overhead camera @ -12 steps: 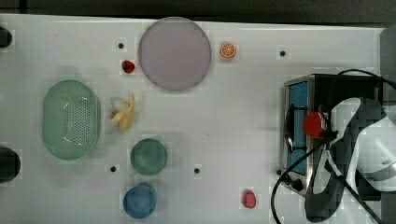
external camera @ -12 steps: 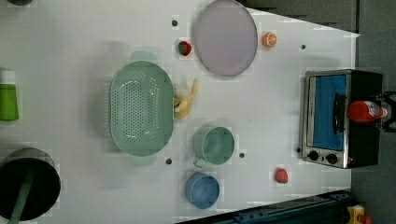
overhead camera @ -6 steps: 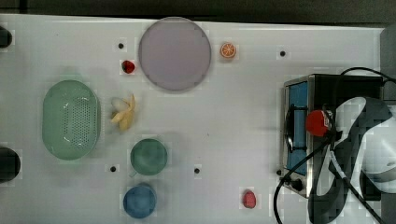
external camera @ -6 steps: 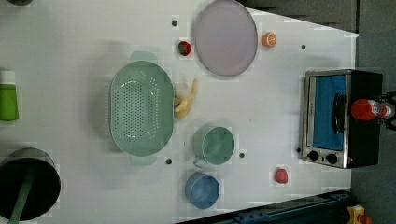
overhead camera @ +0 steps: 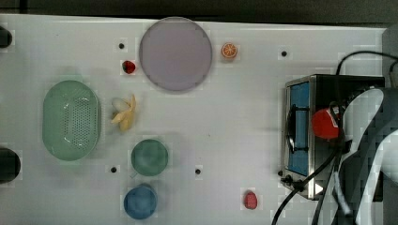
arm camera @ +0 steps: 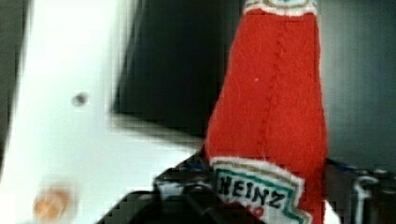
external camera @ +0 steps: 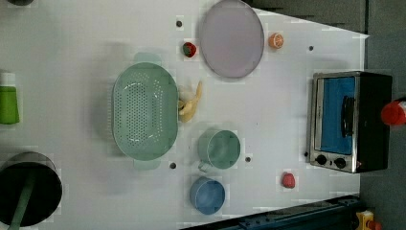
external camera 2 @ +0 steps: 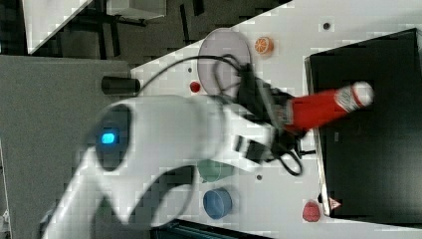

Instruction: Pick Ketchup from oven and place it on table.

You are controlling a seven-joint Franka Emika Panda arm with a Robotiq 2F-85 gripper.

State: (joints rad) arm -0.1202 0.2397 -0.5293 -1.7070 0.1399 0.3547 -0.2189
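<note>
The ketchup [external camera 2: 323, 107], a red bottle with a white cap and a white label, lies over the black top of the oven [external camera 2: 368, 164]. My gripper [external camera 2: 284, 119] is shut on its lower end, next to the label. Close up, the ketchup [arm camera: 268, 102] shows its red body and label. From above, the ketchup [overhead camera: 325, 124] sits behind the blue glass door of the oven [overhead camera: 300, 93], with my white arm [overhead camera: 371, 140] to the top view's right. The ketchup [external camera: 393, 113] pokes past the oven [external camera: 371, 96] at the left view's right edge. The white table [overhead camera: 234, 117] spreads under everything.
On the table lie a purple plate [overhead camera: 174, 53], an orange slice [overhead camera: 229, 50], a strawberry [overhead camera: 128, 66], a green colander [overhead camera: 71, 120], a banana [overhead camera: 124, 114], a green cup [overhead camera: 149, 157], a blue bowl [overhead camera: 140, 202] and a red-pink fruit [overhead camera: 250, 200]. Black cables [overhead camera: 305, 187] hang by the oven.
The ketchup and my arm have slid toward the top view's right, away from the oven door; in the left view the bottle has moved to the right edge.
</note>
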